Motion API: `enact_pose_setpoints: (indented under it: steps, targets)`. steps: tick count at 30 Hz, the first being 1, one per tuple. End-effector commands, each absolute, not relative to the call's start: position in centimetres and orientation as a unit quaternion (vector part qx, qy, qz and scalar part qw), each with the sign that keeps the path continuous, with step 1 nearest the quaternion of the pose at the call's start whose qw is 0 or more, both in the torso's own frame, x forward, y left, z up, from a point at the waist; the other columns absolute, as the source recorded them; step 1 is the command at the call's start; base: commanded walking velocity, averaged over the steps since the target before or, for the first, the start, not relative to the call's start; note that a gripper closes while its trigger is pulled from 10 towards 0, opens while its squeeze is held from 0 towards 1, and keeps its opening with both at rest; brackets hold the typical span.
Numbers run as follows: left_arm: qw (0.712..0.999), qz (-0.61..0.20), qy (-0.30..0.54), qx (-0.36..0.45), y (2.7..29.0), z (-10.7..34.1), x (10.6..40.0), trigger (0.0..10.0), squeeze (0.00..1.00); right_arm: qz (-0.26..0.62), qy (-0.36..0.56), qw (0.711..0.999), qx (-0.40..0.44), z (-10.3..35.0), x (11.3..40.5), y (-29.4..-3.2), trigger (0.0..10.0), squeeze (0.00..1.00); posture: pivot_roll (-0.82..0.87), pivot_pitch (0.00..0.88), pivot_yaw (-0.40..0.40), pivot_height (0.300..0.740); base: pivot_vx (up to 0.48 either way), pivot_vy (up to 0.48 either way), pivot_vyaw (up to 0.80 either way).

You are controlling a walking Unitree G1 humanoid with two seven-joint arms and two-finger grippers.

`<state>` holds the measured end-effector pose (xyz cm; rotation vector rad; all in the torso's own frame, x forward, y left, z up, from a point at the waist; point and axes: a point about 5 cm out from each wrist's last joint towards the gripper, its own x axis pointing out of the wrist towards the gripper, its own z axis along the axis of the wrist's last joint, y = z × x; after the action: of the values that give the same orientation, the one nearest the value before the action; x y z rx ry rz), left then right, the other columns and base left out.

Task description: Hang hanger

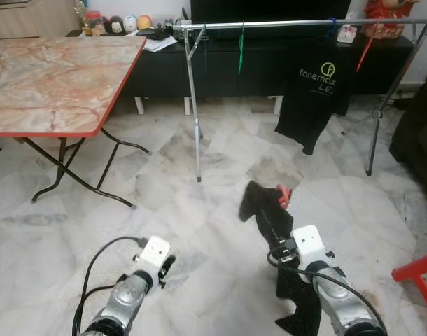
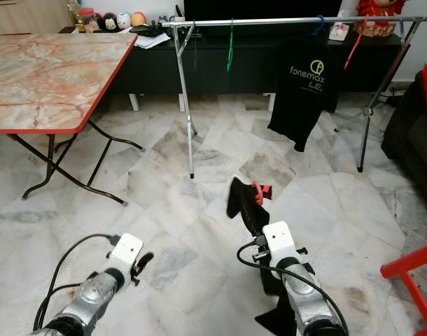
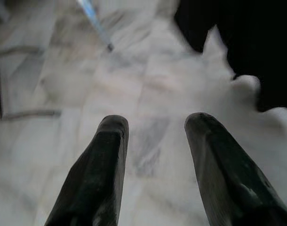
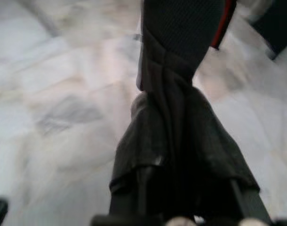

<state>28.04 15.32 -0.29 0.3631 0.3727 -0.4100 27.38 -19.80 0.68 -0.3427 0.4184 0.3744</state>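
Observation:
My right gripper (image 1: 280,234) is shut on a red hanger (image 1: 283,196) wrapped in a black garment (image 1: 266,210), held low over the marble floor in front of me. The cloth is pinched between both fingers in the right wrist view, with the red hanger (image 4: 222,23) edge showing beyond them. A silver clothes rail (image 1: 304,24) stands ahead, bearing a black printed T-shirt (image 1: 315,98), a green hanger (image 1: 241,49) and a red hanger (image 1: 366,45). My left gripper (image 3: 155,129) is open and empty, low on the left above the floor.
A marble-topped folding table (image 1: 52,77) with a red edge stands at the left. A dark TV cabinet (image 1: 269,66) runs behind the rail. A red chair (image 1: 420,276) corner shows at the right, and a dark sofa (image 1: 416,133) beyond it.

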Motion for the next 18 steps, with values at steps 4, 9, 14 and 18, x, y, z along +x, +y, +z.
enact_pose_setpoints:
  steps: [4, 9, 14, 18]
  targets:
    - [0.912, -0.308, 0.138, 0.233, 14.9, 1.4, 28.5, 10.0, 0.00, 0.309, 0.202, 0.906, -0.207, 1.8, 26.8, -19.9, 10.0, 0.00, -0.12, 0.000, 0.006, 0.740, 0.000, 0.000, 0.00]
    - [0.872, -0.410, 0.137, 0.228, 14.6, 3.1, 28.7, 10.0, 0.00, 0.414, 0.206, 0.857, -0.227, 3.2, 25.7, -20.8, 10.0, 0.00, -0.13, 0.000, 0.002, 0.740, 0.000, 0.000, 0.00]
    - [0.819, -0.499, 0.150, 0.241, 14.3, 4.2, 28.2, 10.0, 0.00, 0.471, 0.216, 0.822, -0.235, 3.8, 24.9, -21.5, 10.0, 0.00, -0.12, 0.000, -0.005, 0.740, 0.000, 0.000, 0.00]
    - [0.768, -0.555, 0.177, 0.264, 13.9, 4.3, 27.5, 10.0, 0.00, 0.512, 0.207, 0.806, -0.214, 4.5, 24.8, -21.4, 10.0, 0.00, -0.12, 0.000, -0.012, 0.740, 0.000, 0.000, 0.00]
